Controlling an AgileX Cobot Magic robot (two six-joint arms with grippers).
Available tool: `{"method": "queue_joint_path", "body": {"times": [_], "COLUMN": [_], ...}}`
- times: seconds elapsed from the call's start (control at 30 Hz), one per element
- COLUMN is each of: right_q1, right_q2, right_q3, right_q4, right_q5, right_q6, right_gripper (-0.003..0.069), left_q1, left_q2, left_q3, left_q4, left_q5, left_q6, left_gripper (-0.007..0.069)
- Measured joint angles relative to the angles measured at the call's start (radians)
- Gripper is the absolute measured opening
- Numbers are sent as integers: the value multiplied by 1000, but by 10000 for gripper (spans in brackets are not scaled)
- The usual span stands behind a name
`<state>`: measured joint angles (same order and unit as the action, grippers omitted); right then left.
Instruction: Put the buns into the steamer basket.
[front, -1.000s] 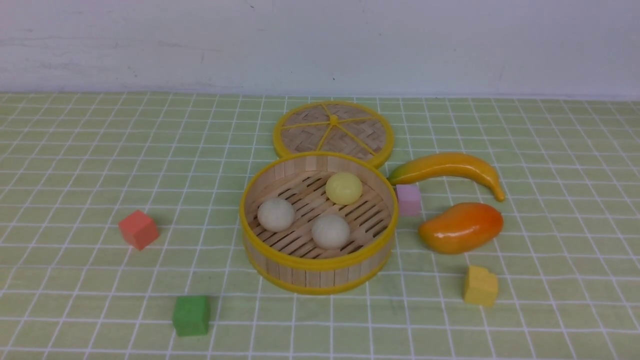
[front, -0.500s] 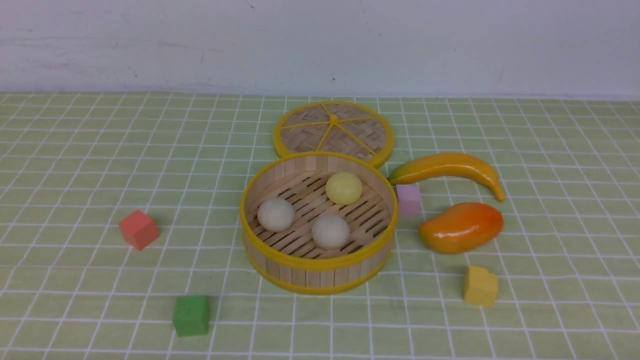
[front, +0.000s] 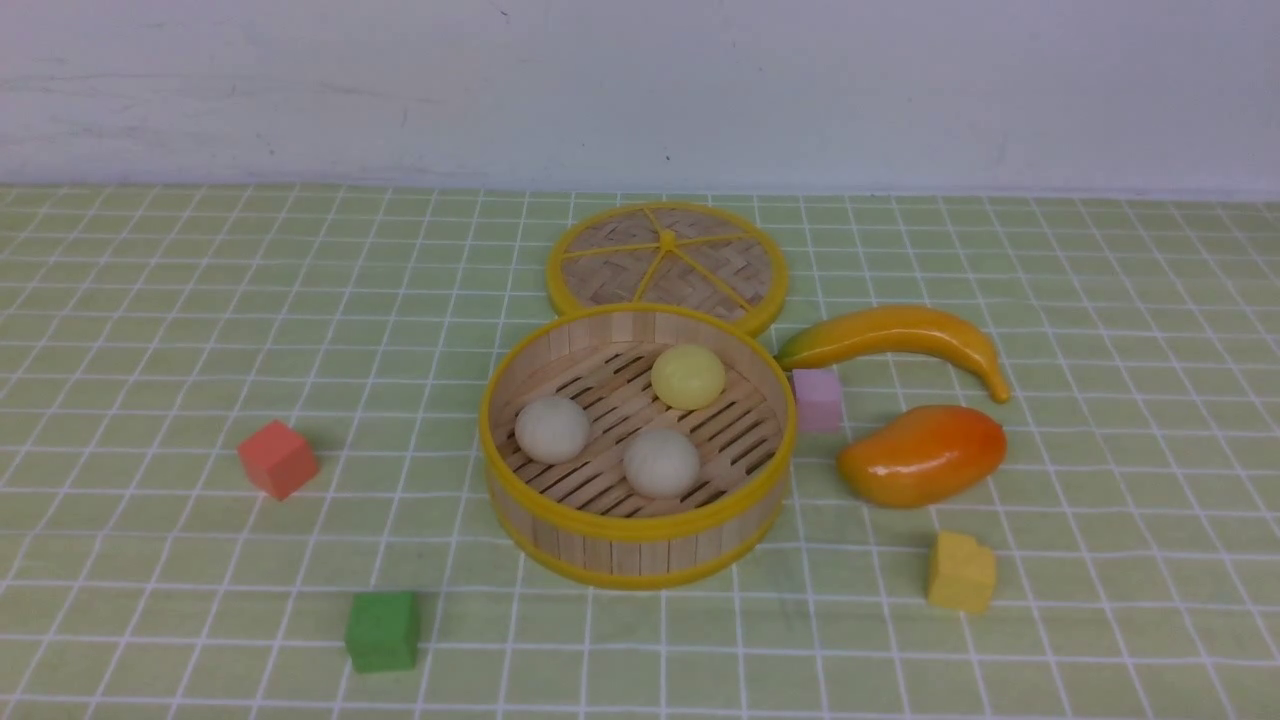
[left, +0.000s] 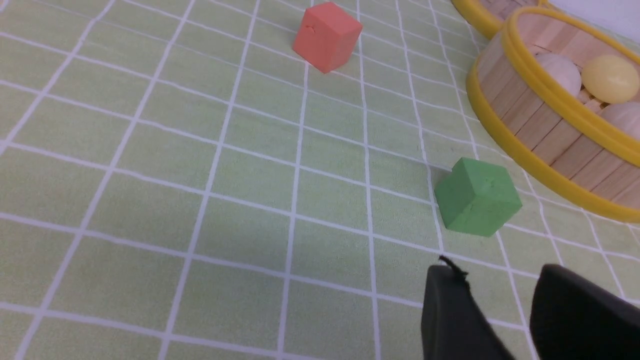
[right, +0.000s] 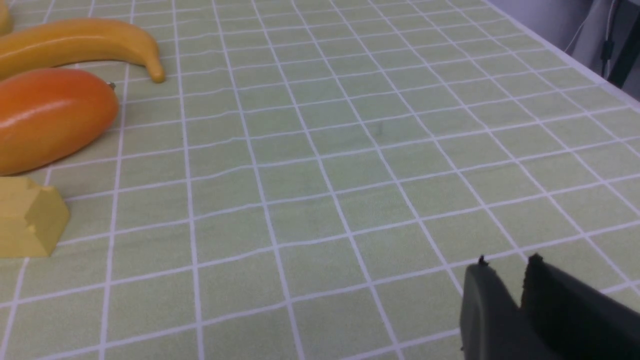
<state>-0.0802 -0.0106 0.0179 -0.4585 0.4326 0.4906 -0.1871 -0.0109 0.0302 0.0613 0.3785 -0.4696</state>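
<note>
Buns, three in all, are seen inside the steamer basket on its slatted floor: two off-white buns and one pale yellow bun. The left gripper is held narrowly parted above the checked cloth near a green cube. The right gripper is almost closed, empty, near a yellow block.

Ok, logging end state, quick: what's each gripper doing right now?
Left gripper: open with a small gap, holding nothing, near the green cube.
Right gripper: nearly closed, holding nothing.
</note>
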Motion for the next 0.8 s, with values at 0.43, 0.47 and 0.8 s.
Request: {"method": "queue_joint_path", "body": {"times": [0.43, 0.47, 0.8], "right_q1": [0, 0, 0], "right_q2": [0, 0, 0], "right_q3": [0, 0, 0], "right_q4": [0, 0, 0], "right_q5": [0, 0, 0], "right_q6": [0, 0, 0], "right_gripper": [140, 142, 155], "left_q1": [0, 0, 0], "left_q2": [0, 0, 0], "left_q3": [0, 0, 0], "left_q4": [0, 0, 0], "left_q5": [0, 0, 0], "left_q6": [0, 0, 0], "left_gripper": [238, 238, 238]}}
